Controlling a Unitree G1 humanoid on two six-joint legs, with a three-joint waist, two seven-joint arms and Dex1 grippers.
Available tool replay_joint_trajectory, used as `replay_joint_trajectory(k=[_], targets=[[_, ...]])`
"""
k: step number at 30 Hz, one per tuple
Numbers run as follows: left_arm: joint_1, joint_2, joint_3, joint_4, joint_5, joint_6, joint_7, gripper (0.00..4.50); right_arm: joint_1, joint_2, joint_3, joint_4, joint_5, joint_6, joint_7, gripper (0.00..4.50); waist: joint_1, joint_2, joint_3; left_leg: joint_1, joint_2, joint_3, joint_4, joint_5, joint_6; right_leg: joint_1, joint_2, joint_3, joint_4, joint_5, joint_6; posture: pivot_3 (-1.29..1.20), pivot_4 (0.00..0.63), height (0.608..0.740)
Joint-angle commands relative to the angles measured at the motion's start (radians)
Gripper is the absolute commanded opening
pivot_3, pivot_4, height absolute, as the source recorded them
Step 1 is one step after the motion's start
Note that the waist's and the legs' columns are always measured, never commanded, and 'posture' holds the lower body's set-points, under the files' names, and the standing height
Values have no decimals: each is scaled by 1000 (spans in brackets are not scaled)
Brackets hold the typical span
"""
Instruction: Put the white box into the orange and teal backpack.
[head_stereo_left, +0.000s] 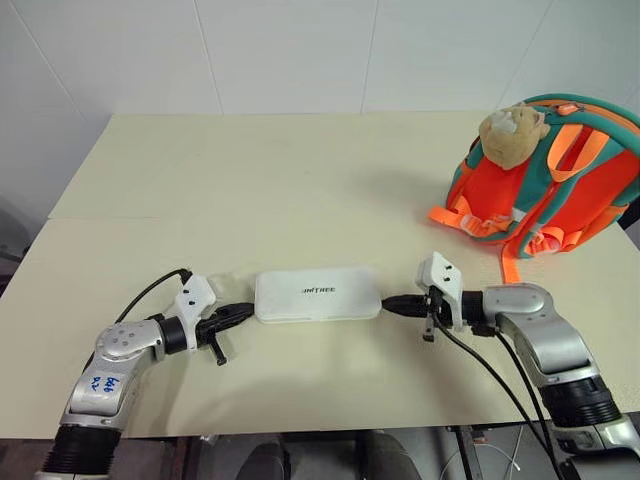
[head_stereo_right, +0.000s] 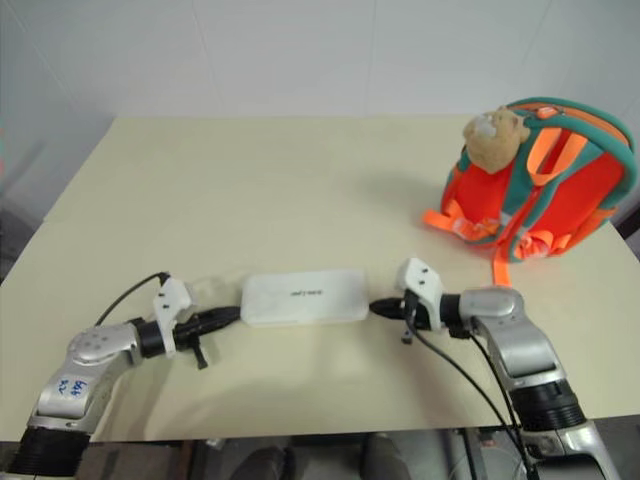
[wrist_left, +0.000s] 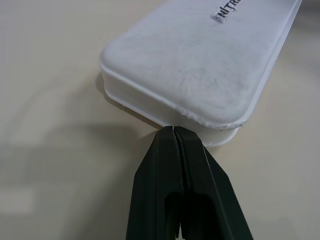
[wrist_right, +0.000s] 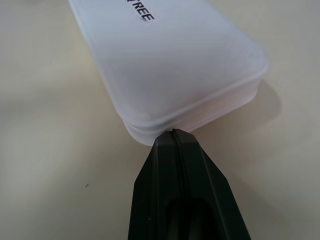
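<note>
Left gripper (head_stereo_left: 243, 313): low over the near part of the table (head_stereo_left: 300, 190), left of centre, pointing right. Its two black fingers (wrist_left: 165, 185) are pressed together with no gap, nothing between them. The tips meet the left short end of the white box (head_stereo_left: 317, 294); in the left wrist view they sit right at the box's lower rim, at or just shy of contact.

White box: lies flat on the table between the two grippers, long side running left to right, near the front edge and roughly centred. Lid up, dark lettering readable on top. Rounded corners, a seam around the side wall.

Right gripper (head_stereo_left: 388, 305): low over the table on the right of the box, pointing left. Fingers closed flat against each other, empty. In the right wrist view the tips touch, or all but touch, the seam on the right short end of the box.

Orange and teal backpack (head_stereo_left: 560, 175): far right of the table, well apart from the box and both grippers. It rests leaning, orange straps spilling toward the near left. A tan plush toy (head_stereo_left: 510, 135) sits against its upper left side.
</note>
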Motion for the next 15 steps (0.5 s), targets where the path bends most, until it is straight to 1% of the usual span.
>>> replay_joint_trajectory(k=[1, 8, 15], targets=[[-16, -21, -57, -63, -23, 3, -45, 48, 18, -12, -6, -90, 57, 14, 12, 134, 4, 0, 0, 0, 0, 0, 0, 0, 0, 0, 0, 0, 0, 0, 0, 0, 150, 740], [11, -28, -77, -126, -31, 38, -46, 48, 63, -49, -34, -110, 60, 27, -4, 134, 19, 0, 0, 0, 0, 0, 0, 0, 0, 0, 0, 0, 0, 0, 0, 0, 150, 740], [18, -21, -65, -127, -12, 33, -33, 48, 75, -69, -36, -115, 71, 50, 9, 134, 21, 0, 0, 0, 0, 0, 1, 0, 0, 0, 0, 0, 0, 0, 0, 0, 150, 740]])
